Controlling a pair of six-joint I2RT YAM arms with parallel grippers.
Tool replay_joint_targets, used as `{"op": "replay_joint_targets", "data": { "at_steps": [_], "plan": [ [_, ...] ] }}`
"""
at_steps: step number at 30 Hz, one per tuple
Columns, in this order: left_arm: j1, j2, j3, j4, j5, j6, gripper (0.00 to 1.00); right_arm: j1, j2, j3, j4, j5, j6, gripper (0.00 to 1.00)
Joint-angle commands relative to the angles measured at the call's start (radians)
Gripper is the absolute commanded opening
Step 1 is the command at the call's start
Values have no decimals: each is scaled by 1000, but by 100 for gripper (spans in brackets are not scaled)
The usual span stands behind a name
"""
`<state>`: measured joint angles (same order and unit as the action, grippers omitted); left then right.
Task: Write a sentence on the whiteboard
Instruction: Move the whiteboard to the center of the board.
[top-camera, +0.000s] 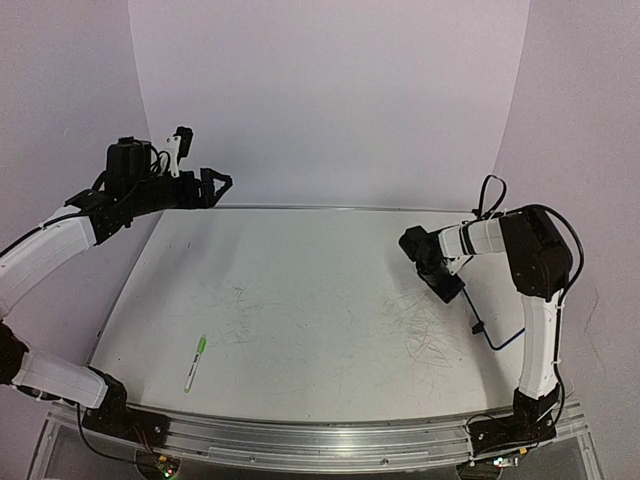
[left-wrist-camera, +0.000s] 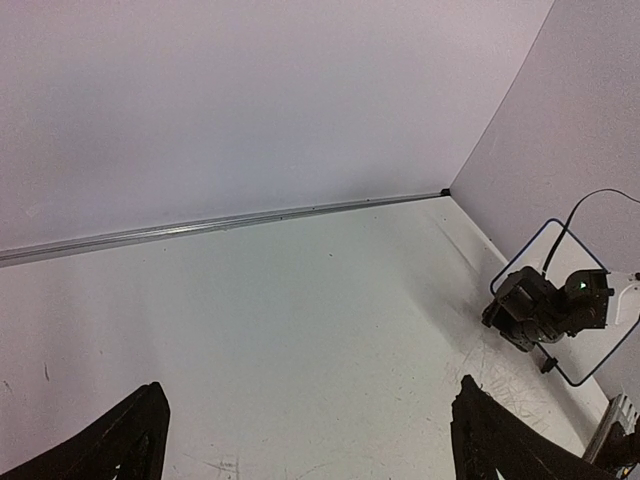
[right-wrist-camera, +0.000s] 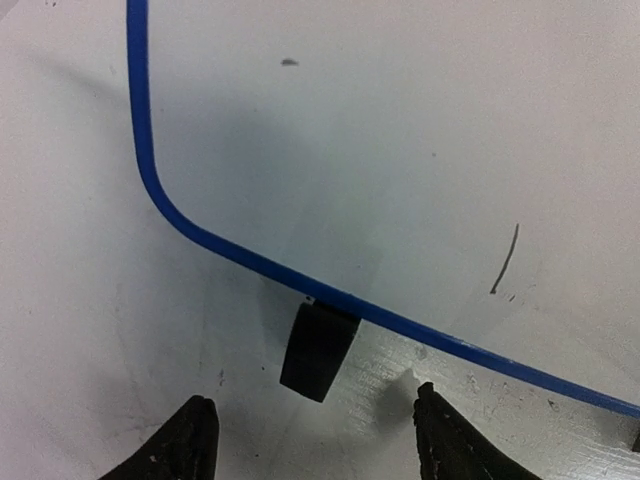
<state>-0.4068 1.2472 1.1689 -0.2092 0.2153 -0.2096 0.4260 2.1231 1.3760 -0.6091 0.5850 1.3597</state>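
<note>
The whiteboard (right-wrist-camera: 420, 150) lies flat at the right of the table, its dark blue rim (top-camera: 505, 340) just showing under my right arm. In the right wrist view its rounded corner and one black foot (right-wrist-camera: 318, 350) are close in front of my fingers. The board carries only a short dark stroke (right-wrist-camera: 505, 260); no green sentence shows. My right gripper (right-wrist-camera: 318, 445) is open and empty at the foot, low over the table (top-camera: 448, 290). My left gripper (top-camera: 215, 185) is open and empty, held high at the back left (left-wrist-camera: 310, 450). A green marker (top-camera: 195, 362) lies at the front left.
The white tabletop (top-camera: 300, 290) has faint grey scribbles, densest near the right arm. A metal rail (left-wrist-camera: 230, 222) runs along its far edge below the lilac backdrop. A black cable (top-camera: 490, 195) loops above the right wrist.
</note>
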Motion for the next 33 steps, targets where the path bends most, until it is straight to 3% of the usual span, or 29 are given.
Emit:
{"op": "replay_joint_targets", "data": {
  "at_steps": [1, 10, 17, 23, 26, 33],
  "plan": [
    [-5, 6, -2, 25, 15, -6, 99, -32, -13, 28, -1, 42, 13, 69],
    [-5, -2, -2, 25, 17, -6, 99, -68, 21, 67, -5, 15, 46, 57],
    [-4, -6, -3, 26, 15, -4, 99, -67, 14, 78, -5, 14, 64, 31],
    [-4, -3, -3, 26, 16, -4, 99, -66, 12, 73, -5, -3, 63, 17],
    [-5, 0, -3, 25, 16, -4, 99, -64, 5, 68, -5, -15, 51, 0],
    [-5, 5, -5, 26, 12, -3, 99, -13, -15, 54, 1, -17, -10, 0]
  ]
}}
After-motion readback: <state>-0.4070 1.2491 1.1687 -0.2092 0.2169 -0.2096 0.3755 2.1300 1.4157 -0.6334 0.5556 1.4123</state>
